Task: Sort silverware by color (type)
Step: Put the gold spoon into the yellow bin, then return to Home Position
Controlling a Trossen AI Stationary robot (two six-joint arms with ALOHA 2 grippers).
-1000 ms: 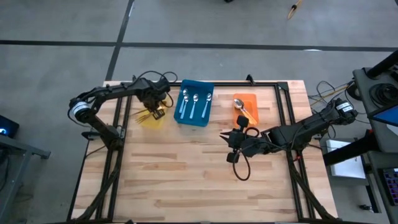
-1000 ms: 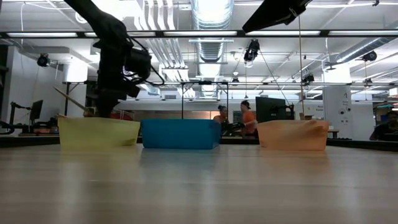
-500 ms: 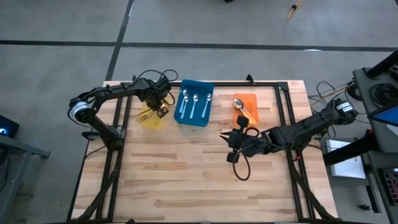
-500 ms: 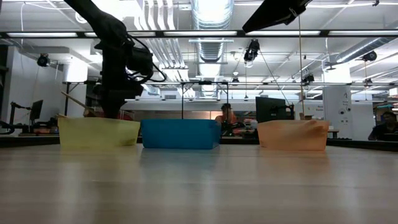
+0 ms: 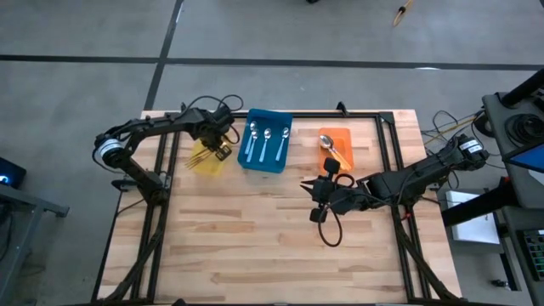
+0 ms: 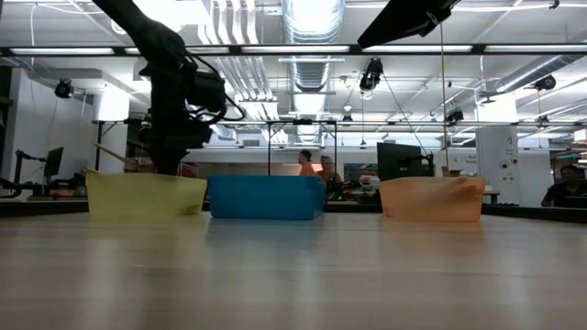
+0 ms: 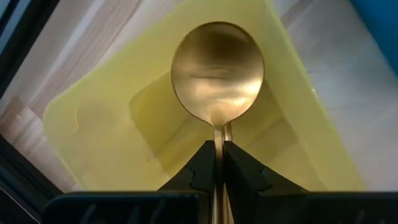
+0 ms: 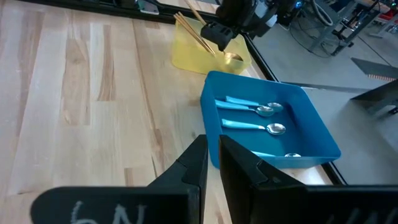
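On the wooden table (image 5: 255,229), the left gripper (image 7: 218,163) still pinches a gold spoon (image 7: 217,68) over the yellow bin (image 5: 206,158), barely shifted. The right gripper (image 5: 316,201), closed and empty, waits mid-table, bare wood around it.

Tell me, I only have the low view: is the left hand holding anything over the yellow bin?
Observer: Yes, the left hand is shut on a gold spoon above the yellow bin.
Operator: What's in the blue bin?
Observer: Four blue-handled spoons lie in the blue bin.
Operator: And the right hand?
Observer: The right hand hangs shut and empty, in front of the orange bin.
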